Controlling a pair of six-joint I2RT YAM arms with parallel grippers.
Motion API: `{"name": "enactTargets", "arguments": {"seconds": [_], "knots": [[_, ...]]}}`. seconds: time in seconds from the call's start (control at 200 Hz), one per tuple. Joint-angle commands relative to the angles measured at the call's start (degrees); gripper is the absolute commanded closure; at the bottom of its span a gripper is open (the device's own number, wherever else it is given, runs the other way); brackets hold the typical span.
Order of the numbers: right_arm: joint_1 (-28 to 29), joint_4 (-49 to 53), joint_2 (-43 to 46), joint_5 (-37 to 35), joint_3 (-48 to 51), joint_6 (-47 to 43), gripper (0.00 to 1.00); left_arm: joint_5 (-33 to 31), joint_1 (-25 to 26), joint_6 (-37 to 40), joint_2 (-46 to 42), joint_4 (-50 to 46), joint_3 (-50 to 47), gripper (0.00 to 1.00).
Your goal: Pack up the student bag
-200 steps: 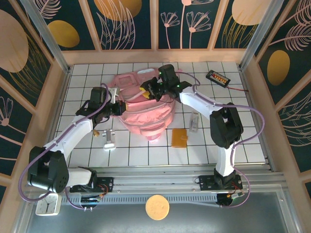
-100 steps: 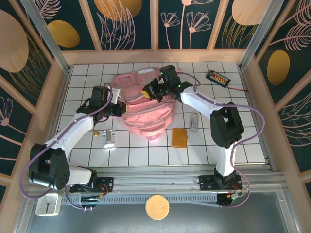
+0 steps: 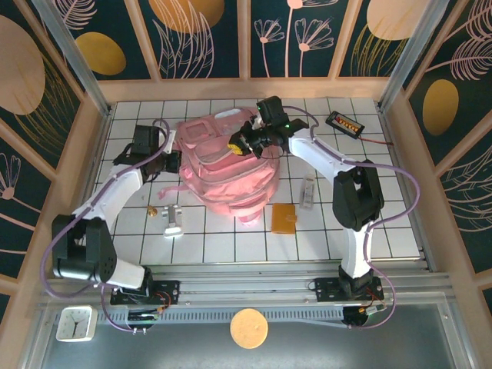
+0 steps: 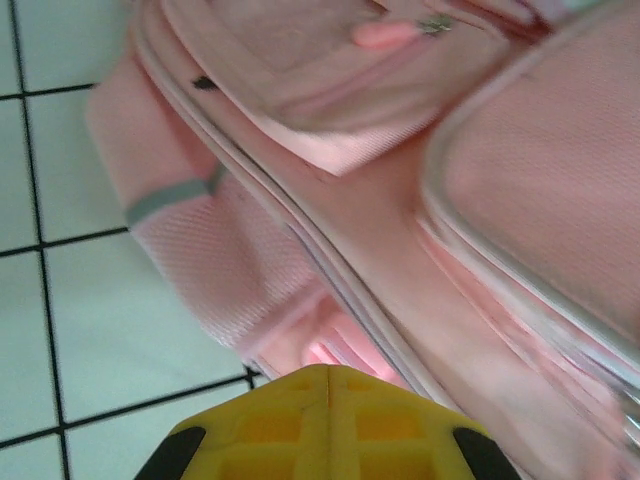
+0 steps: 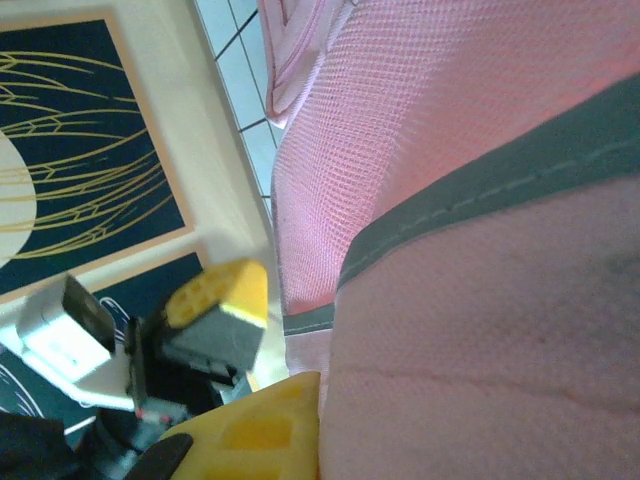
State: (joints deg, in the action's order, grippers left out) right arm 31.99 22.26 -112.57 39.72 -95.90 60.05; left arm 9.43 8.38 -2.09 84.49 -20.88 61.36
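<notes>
The student bag [image 3: 234,173], a big soft pink backpack, lies in the middle of the tiled table. My right gripper [image 3: 237,144] sits on its upper edge. In the right wrist view one yellow finger [image 5: 270,425] presses against pink mesh fabric [image 5: 480,150] that covers the other finger, so the right gripper [image 5: 322,385] is shut on the bag's cloth. My left gripper [image 3: 174,159] is at the bag's left side. Its yellow jaws [image 4: 325,372] are almost together, just short of the bag's side seam [image 4: 400,230].
An orange-brown wallet [image 3: 283,217] and a slim white item [image 3: 308,192] lie right of the bag. A black device [image 3: 344,123] sits at the back right. A silver-white object [image 3: 171,223] and a small brass piece [image 3: 152,209] lie front left. Wooden walls surround the table.
The right gripper closed on the bag's top edge. The left arm drew back leftward from the bag's left side, staying shut.
</notes>
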Motion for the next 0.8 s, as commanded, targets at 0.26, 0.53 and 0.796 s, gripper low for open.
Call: {"name": "enactTargets", "arguments": {"seconds": [0.26, 0.53, 0.796], "knots": [[0.2, -5.3, 1.9, 3.2, 2.8, 0.9, 1.00, 0.7, -0.7, -2.1, 0.1, 4.4, 2.5, 0.75], [1.8, -6.8, 0.8, 1.2, 0.8, 2.2, 1.00, 15.0, 1.5, -2.3, -8.9, 14.5, -2.4, 0.32], [1.9, -9.7, 1.0, 0.2, 1.0, 3.0, 1.00, 12.4, 7.7, 5.6, -11.3, 14.3, -3.0, 0.01]]}}
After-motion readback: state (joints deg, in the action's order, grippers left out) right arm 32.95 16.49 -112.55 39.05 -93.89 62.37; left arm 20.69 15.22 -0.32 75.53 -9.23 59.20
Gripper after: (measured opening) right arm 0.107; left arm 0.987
